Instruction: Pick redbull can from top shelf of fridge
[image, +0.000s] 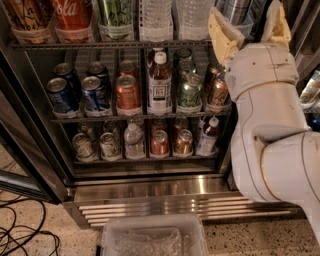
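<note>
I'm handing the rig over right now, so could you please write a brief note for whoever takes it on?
The gripper is open and holds nothing. It is at the right end of the top shelf of the fridge.
The redbull can stands on the top shelf at the picture's upper edge, partly behind one finger and not yet gripped.
Done: the gripper is at shelf height by the can.
Left: centre the fingers around the can, close, then lift it out.
</note>
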